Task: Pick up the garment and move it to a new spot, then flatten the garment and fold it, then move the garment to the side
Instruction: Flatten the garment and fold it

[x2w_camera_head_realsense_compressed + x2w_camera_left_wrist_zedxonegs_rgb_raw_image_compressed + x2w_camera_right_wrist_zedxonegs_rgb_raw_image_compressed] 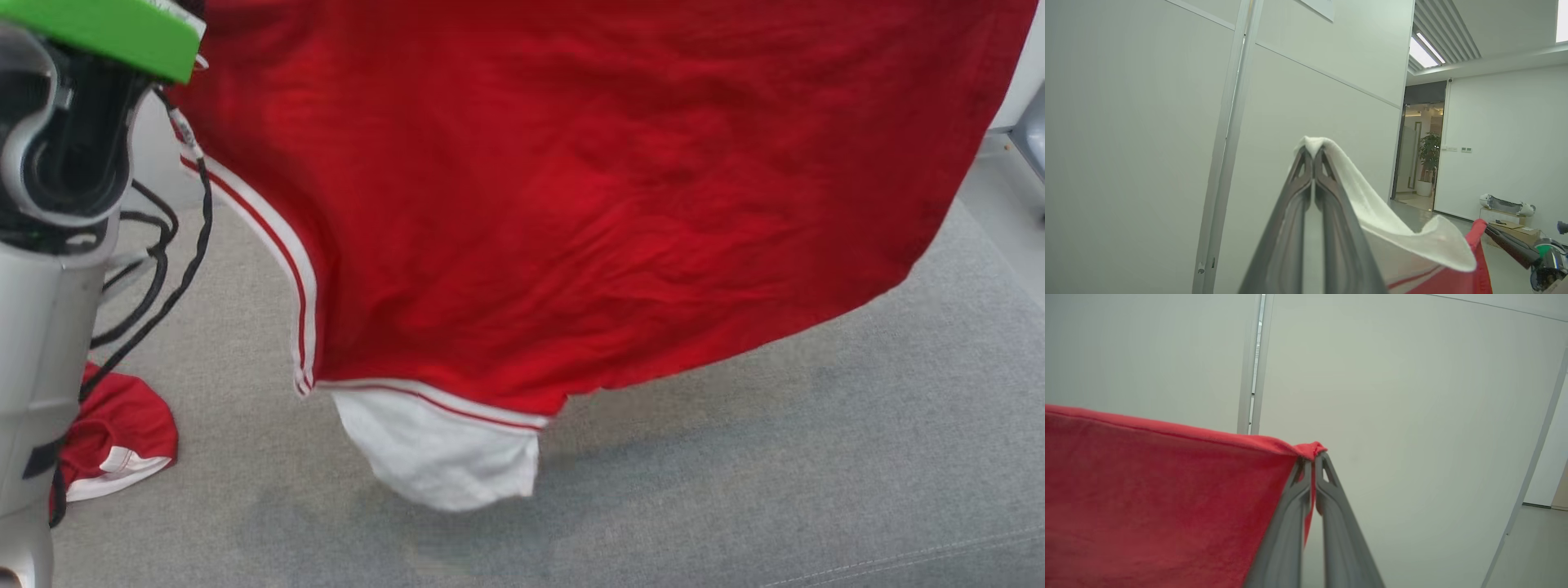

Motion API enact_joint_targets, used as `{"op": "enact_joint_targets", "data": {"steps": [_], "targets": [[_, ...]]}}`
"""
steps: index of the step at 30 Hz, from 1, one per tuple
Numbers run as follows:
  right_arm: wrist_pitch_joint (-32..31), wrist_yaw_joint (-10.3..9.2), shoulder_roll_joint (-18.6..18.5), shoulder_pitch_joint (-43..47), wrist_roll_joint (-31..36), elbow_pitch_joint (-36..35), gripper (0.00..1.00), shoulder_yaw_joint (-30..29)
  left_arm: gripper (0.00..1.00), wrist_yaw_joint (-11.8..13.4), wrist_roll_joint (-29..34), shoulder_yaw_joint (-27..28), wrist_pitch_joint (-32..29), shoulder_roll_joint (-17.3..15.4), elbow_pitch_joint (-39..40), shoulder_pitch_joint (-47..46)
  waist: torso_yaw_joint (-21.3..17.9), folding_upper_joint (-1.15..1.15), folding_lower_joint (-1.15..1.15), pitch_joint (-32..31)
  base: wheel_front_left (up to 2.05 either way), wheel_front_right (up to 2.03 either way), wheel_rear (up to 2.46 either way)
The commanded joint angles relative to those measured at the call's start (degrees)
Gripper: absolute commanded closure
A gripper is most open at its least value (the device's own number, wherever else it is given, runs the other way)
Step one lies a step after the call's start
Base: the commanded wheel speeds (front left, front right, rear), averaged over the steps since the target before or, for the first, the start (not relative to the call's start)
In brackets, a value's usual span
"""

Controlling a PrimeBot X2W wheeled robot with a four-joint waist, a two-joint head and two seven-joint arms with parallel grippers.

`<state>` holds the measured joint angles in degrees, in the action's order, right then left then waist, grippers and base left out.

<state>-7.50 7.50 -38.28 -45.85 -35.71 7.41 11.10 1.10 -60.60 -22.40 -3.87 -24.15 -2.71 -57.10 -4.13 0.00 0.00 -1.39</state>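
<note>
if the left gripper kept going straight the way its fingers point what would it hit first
The left gripper, shut on the white edge of the garment, points at the pale wall panel just right of the metal strip. Nothing else shows between, so likely the wall, though how far is unclear.

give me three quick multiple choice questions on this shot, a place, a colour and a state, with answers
1. Where does the second red-and-white cloth lie?
A. on the grey surface, lower left of the head view
B. on a shelf
C. over a door
2. What colour is the part of the garment pinched by the left jaws?
A. red
B. blue
C. white
3. How is the garment?
A. folded flat
B. held up, hanging
C. in a basket
Answers: A, it lies beside the robot's pale arm; C, white cloth drapes over the shut left jaws; B, left jaws and right jaws are shut on it and it hangs over the surface.
</note>
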Motion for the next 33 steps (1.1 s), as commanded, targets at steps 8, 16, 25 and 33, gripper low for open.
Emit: {"op": "enact_joint_targets", "data": {"steps": [8, 16, 25, 33], "targets": [[-2.68, -0.02, 2.31, -8.86, 0.02, 8.3, 1.0, 3.24, 1.0, -1.65, 3.19, -5.03, -7.27, 1.28, -14.02, -12.92, -0.43, 0.0, 0.0, 7.7, 0.0, 0.0, 0.0], [2.04, -0.02, 8.1, -26.53, 6.91, 19.14, 1.0, 6.48, 1.0, -5.55, 11.97, -8.67, -3.51, 2.45, -28.64, -31.71, -1.55, 0.0, 0.0, 24.85, 0.0, 0.0, 0.0], [21.57, -0.01, 16.06, -45.94, 27.57, 31.41, 1.0, 0.38, 1.0, -7.24, 24.15, -9.63, 17.97, 4.0, -39.49, -48.93, -2.41, 0.0, 0.0, 41.87, 0.0, 0.0, 0.0], [22.69, -0.04, 20.63, -42.87, 35.43, 36.32, 1.0, -3.26, 1.0, -8.35, 28.53, 0.65, 19.02, 6.39, -30.85, -38.68, 0.02, 0.0, 0.0, 49.83, 0.0, 0.0, 0.0]]}}
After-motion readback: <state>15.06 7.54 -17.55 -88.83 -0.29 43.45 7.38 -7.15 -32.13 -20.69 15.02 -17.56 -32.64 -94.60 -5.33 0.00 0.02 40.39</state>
